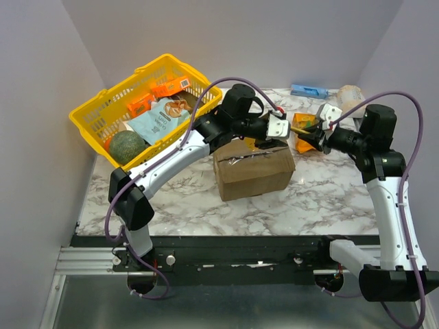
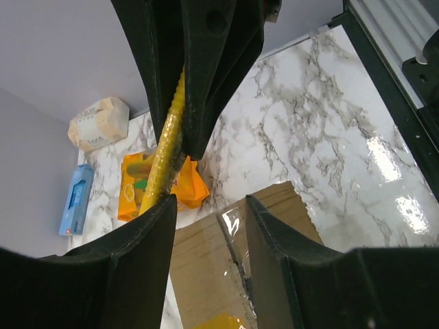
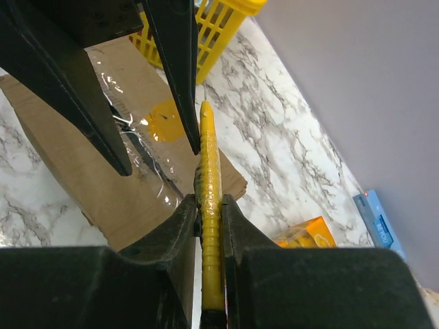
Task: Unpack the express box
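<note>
One box (image 1: 254,169), taped shut, middle of desk (image 1: 329,195), from top. Left wrist: left claw (image 2: 209,205) apart above tape (image 2: 232,223). Right wrist: right claw (image 3: 209,205) clamped on yellow tool (image 3: 209,164). Likely light, stiff cardboard, slick tape; best gripped by side walls.

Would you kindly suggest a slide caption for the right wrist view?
Right claw grips a yellow tool; left claw open, taped express box beyond.

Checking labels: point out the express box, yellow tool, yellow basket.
express box (image 1: 254,179): top external view, near side face.
yellow tool (image 3: 209,161): right wrist view, ridged shaft.
yellow basket (image 1: 103,99): top external view, left side wall.
</note>
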`<action>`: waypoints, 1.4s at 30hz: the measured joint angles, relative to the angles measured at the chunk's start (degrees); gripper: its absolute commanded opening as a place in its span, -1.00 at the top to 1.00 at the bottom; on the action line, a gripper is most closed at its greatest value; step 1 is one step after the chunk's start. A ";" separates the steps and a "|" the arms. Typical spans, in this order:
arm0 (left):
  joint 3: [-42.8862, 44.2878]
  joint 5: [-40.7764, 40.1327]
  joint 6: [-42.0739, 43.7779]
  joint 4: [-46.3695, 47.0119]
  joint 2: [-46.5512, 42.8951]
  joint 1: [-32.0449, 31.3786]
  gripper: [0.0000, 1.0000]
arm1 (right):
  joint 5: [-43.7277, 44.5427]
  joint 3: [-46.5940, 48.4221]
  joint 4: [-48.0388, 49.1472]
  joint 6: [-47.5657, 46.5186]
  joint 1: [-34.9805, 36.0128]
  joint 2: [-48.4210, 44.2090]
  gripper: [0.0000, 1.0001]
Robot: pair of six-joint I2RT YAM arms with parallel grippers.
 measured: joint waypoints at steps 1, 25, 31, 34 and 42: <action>-0.17 -0.68 0.22 -0.02 0.09 -0.02 -0.05 | 0.11 0.00 -0.11 -0.46 0.33 -0.02 0.99; -9.44 -5.16 -4.02 9.86 -5.49 -2.56 -0.07 | 1.60 -0.02 -2.95 -4.90 2.82 -0.44 0.99; -9.44 -7.37 -4.07 10.10 -5.55 -3.34 -0.07 | 2.03 -0.02 -3.06 -5.95 2.89 -0.72 0.99; -9.46 -8.59 -4.20 10.25 -5.60 -3.67 -0.07 | 2.38 -0.04 -3.04 -6.38 2.89 -0.98 0.99; -13.22 -10.32 -4.44 14.16 -7.17 -4.15 -0.10 | 2.80 -0.72 -2.84 -6.36 2.89 -2.21 0.99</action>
